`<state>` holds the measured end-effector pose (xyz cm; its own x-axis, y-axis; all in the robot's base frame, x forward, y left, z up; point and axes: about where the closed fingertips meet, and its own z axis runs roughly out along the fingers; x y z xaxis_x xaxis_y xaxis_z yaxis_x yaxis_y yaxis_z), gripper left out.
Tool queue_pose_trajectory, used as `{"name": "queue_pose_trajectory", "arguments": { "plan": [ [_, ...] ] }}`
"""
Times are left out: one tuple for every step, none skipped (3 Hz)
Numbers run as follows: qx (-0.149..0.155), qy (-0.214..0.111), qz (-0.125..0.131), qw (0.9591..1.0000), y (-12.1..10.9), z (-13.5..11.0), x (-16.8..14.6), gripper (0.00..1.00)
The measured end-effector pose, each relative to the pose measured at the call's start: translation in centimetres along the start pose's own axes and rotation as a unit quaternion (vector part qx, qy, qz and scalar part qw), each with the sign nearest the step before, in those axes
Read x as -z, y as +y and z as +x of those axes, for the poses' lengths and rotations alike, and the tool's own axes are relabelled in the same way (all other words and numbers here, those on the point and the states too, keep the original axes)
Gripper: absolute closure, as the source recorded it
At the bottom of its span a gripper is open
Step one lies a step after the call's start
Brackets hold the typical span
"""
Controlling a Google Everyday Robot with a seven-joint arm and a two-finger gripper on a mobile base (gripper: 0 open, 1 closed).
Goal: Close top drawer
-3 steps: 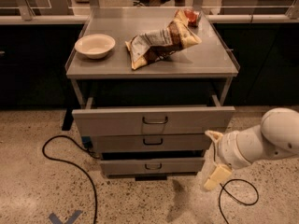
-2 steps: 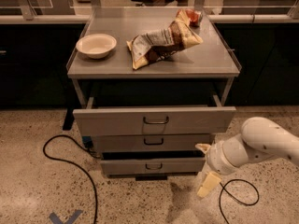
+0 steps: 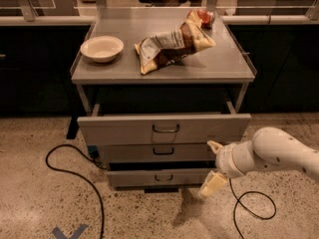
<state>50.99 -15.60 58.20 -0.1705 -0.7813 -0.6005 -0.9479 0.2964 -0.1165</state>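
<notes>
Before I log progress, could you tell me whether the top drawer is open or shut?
Open: the top drawer juts forward of the tabletop, side rails showing. The gripper hangs below its right end.

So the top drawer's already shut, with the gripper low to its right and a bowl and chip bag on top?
Not shut: the camera view shows the top drawer pulled out. The gripper is low to its right, and the bowl and chip bag are on top.
</notes>
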Motion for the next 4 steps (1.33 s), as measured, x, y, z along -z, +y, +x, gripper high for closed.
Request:
{"name": "queue_pose_trajectory", "arguments": {
  "plan": [
    [-0.001,-0.008,0.085,0.9964,-3.5,-1.9,2.7,0.0],
    [-0.014,-0.008,0.108,0.994,-6.6,-2.7,3.1,0.0],
    [-0.014,-0.008,0.108,0.994,-6.6,-2.7,3.1,0.0],
    [-0.025,-0.005,0.098,0.9948,-8.4,-3.6,0.8,0.0]
  ]
}}
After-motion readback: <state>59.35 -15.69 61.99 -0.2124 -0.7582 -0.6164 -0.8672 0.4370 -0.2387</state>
